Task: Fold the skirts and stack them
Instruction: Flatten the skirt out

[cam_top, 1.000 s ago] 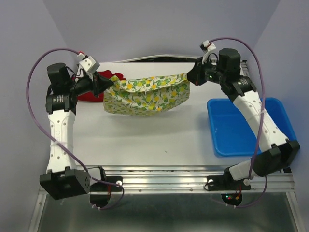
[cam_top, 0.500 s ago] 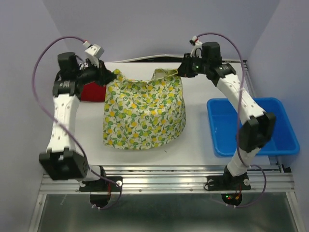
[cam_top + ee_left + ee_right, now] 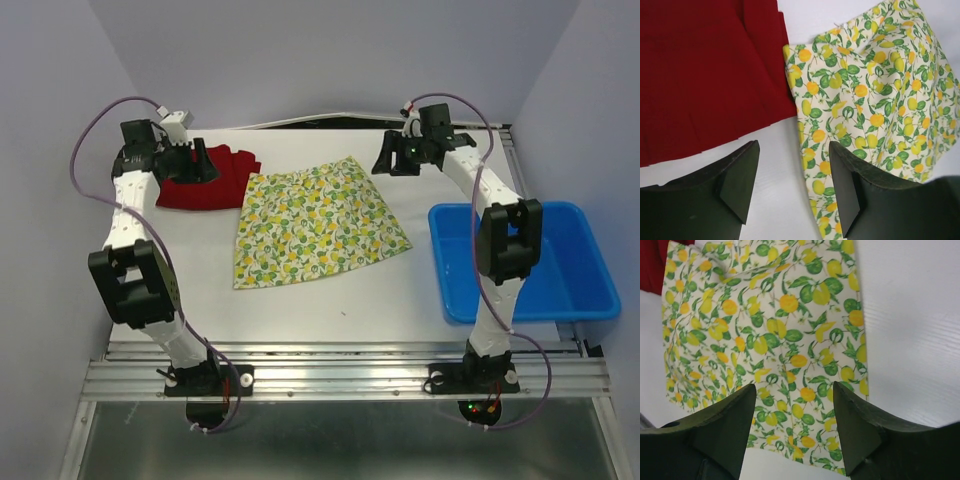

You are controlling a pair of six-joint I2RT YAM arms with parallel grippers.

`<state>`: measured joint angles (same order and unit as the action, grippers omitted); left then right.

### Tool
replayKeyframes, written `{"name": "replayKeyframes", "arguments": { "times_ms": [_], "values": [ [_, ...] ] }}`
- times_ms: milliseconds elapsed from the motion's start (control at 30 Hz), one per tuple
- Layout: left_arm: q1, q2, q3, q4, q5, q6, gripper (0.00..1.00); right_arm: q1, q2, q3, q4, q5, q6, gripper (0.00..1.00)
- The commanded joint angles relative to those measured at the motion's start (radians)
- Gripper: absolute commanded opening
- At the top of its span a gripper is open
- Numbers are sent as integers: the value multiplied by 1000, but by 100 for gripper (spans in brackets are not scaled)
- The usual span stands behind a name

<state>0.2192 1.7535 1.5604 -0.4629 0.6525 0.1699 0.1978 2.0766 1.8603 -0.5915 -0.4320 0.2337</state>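
The lemon-print skirt (image 3: 315, 222) lies spread flat in the middle of the white table, also seen in the left wrist view (image 3: 875, 100) and the right wrist view (image 3: 765, 345). The red skirt (image 3: 205, 180) lies flat at the back left, its right edge by the lemon skirt's top-left corner, and fills the upper left of the left wrist view (image 3: 705, 75). My left gripper (image 3: 197, 163) hangs open over the red skirt, its jaws (image 3: 792, 182) empty. My right gripper (image 3: 387, 160) hangs open just past the lemon skirt's far right corner, holding nothing (image 3: 795, 427).
A blue plastic bin (image 3: 575, 262) stands at the right edge of the table, under the right arm's elbow. Bare white table surface (image 3: 330, 310) runs between the lemon skirt and the front rail. Purple walls close in the back and sides.
Both grippers have opened and let go of the lemon skirt, which was hanging stretched between them. It now lies flat on the table. Both arms have moved lower.
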Motion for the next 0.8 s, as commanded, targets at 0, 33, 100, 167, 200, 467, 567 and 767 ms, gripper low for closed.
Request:
{"name": "replayKeyframes", "arguments": {
  "times_ms": [0,33,100,167,200,467,567,767],
  "values": [
    [-24,-132,-130,-10,6,111,68,18,-64,-91,24,-122,-100,67],
    [-23,-134,-176,-11,3,118,67,28,-49,-108,9,-116,-129,64],
    [-24,-123,-219,-28,1,149,65,28,-29,-115,-8,-105,-169,64],
    [-27,-106,-244,-45,-13,163,63,49,2,-109,-62,-82,-223,59],
    [-30,-101,-253,-49,-17,172,63,58,11,-108,-80,-70,-267,58],
    [-119,-55,-327,-82,-56,255,61,166,65,-200,-290,5,-487,47],
    [-155,-35,-353,-79,-105,284,52,198,73,-248,-318,42,-530,43],
    [-184,15,-421,-125,-204,344,28,255,5,-421,-324,76,-615,38]
  ]
}}
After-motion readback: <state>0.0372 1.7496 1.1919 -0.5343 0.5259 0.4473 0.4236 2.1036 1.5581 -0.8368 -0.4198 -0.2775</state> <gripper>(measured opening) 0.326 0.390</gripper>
